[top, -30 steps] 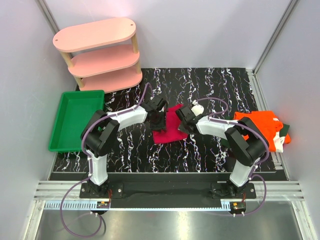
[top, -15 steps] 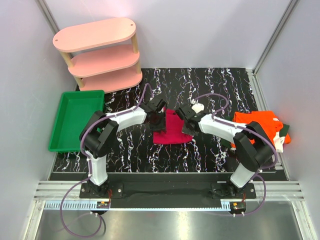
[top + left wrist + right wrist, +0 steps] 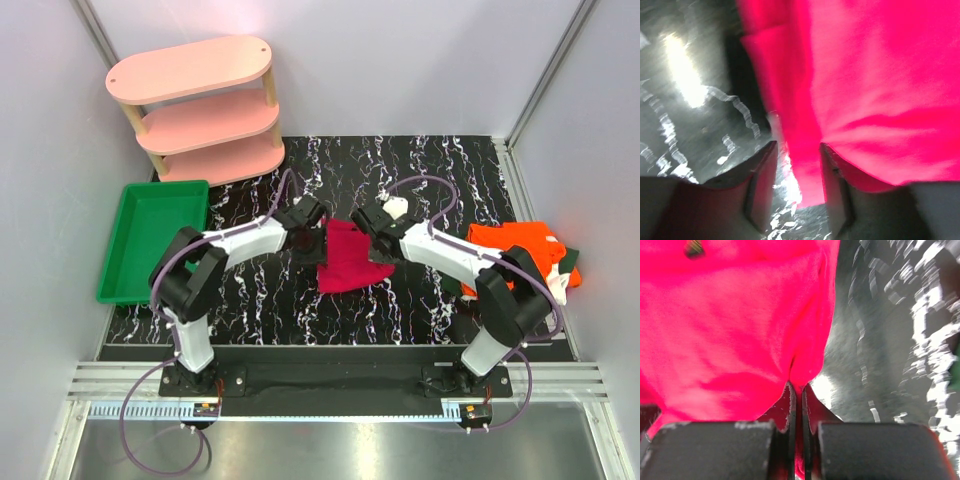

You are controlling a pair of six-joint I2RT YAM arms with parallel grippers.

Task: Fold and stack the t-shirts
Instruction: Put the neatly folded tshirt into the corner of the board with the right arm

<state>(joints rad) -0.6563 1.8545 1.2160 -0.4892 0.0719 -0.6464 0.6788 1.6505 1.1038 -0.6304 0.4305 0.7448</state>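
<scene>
The crimson t-shirt (image 3: 352,260) lies folded small on the black marbled table between both arms. My right gripper (image 3: 377,245) is at its right edge, shut on a pinch of the red cloth (image 3: 730,330); in the right wrist view the gripper (image 3: 796,388) has cloth squeezed between its jaws. My left gripper (image 3: 307,241) is at the shirt's left edge. In the left wrist view the gripper (image 3: 797,148) stands open, and the shirt's edge (image 3: 805,165) lies loose in the gap. The orange t-shirt (image 3: 515,248) lies crumpled at the far right on a dark green one (image 3: 570,262).
A green plastic tray (image 3: 116,250) sits at the left edge of the table. A pink three-tier shelf (image 3: 200,110) stands at the back left. Bare marbled table (image 3: 400,170) lies behind the shirt and in front of it.
The crimson shirt has shifted slightly right and looks narrower. The right gripper moved right and back with the cloth. The left gripper's jaws have parted a little.
</scene>
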